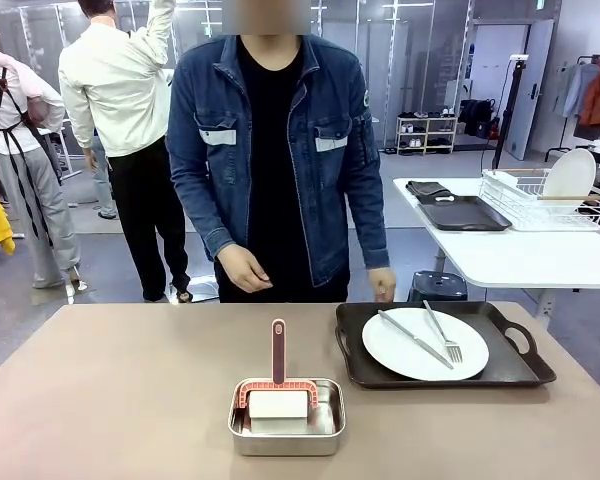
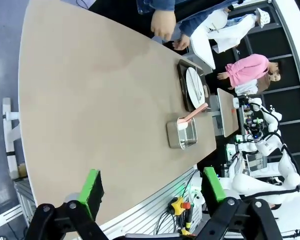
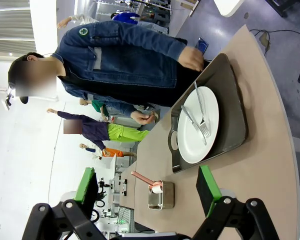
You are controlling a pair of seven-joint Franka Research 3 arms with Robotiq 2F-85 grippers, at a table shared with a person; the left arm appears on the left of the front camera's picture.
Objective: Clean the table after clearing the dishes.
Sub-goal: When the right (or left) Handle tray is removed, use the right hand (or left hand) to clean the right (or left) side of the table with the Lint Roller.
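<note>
At lower centre of the front view, a shallow rectangular steel pan (image 1: 286, 432) sits on the large matte beige-brown table (image 1: 120, 390). In the pan is a white block with a red-framed scraper (image 1: 278, 352), its handle poking up out of the pan. To the right of the pan and apart from it, a black rectangular handled tray (image 1: 508, 364) lies on the table in the lower right of the frame. The tray carries one round white plate (image 1: 410, 358). A silver knife (image 1: 414, 339) and a silver fork (image 1: 444, 336) lie side by side on the plate, at an angle.

At upper centre a person in a dark denim jacket (image 1: 320, 160) stands at the table's far edge. One hand (image 1: 242, 268) hangs left of centre. The other hand (image 1: 383, 285) is just beyond the tray's far rim; contact cannot be told. At mid right stands a smaller white table (image 1: 520, 262) with a white wire dish rack (image 1: 540, 200).

In the left wrist view the left gripper (image 2: 151, 189) is at the bottom of the frame with its green pads (image 2: 90, 192) wide apart and nothing between them. The table edge lies below it, and the pan (image 2: 182, 134) and plate (image 2: 194, 86) are at centre right, well away.

In the right wrist view the right gripper (image 3: 146, 185) is at the bottom of the frame, fingers spread and gripping nothing. The plate (image 3: 197, 125) on its tray (image 3: 235, 115) is at centre right. The pan (image 3: 160, 196) shows between the fingers but farther off, untouched.
</note>
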